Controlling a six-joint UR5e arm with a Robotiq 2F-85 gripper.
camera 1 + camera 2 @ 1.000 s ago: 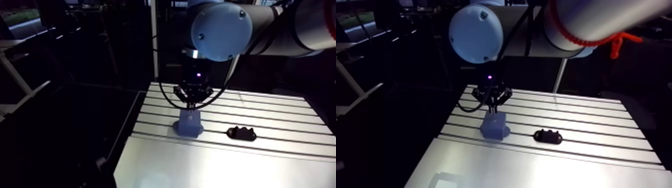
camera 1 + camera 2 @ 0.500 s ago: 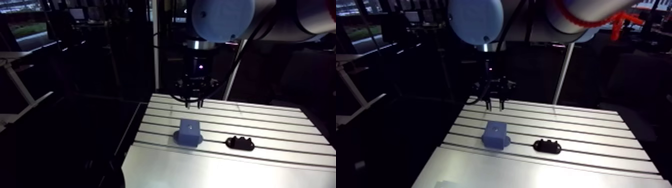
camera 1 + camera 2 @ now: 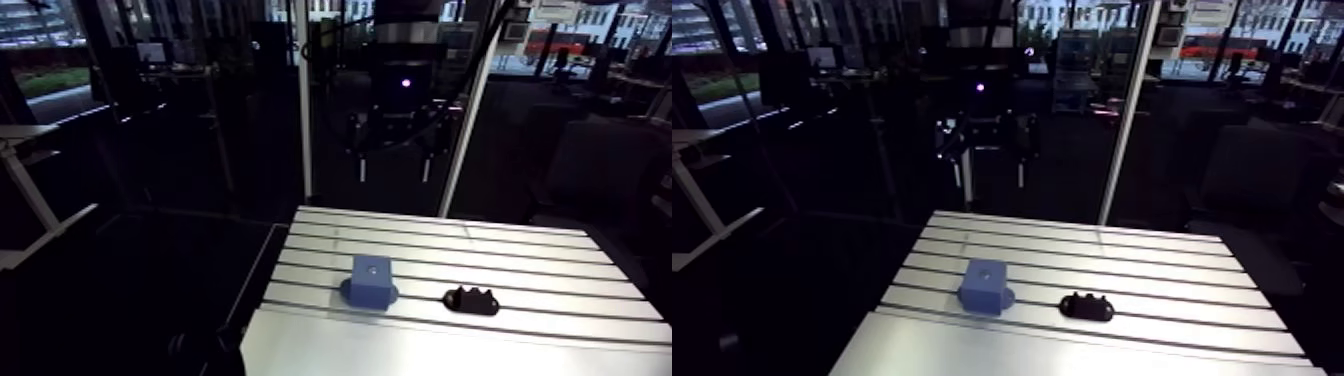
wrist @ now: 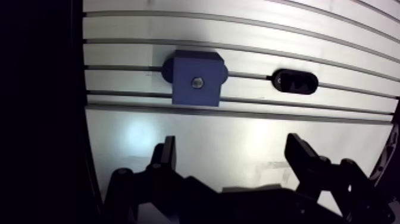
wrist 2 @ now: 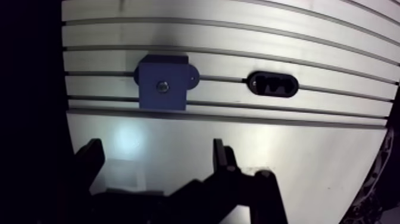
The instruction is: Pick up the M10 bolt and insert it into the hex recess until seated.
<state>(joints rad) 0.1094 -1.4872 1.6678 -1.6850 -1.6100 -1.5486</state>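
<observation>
Resting on the slotted aluminium bench (image 4: 238, 36), a blue block (image 4: 181, 92) is seen with the M10 bolt (image 4: 197, 82) sunk in its top centre; a black oblong part (image 4: 294, 81) lies beside it, apart. The pincer (image 4: 232, 149) is held high above, spread wide, empty, touching nothing.

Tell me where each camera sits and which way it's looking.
Arm view: on the upper link, looking forward and down over the table; the end effector hangs high above it.
Wrist view: on the wrist, looking straight down at the table; only the open fingers show.
Shared: both show the blue block and the black part beside it.
</observation>
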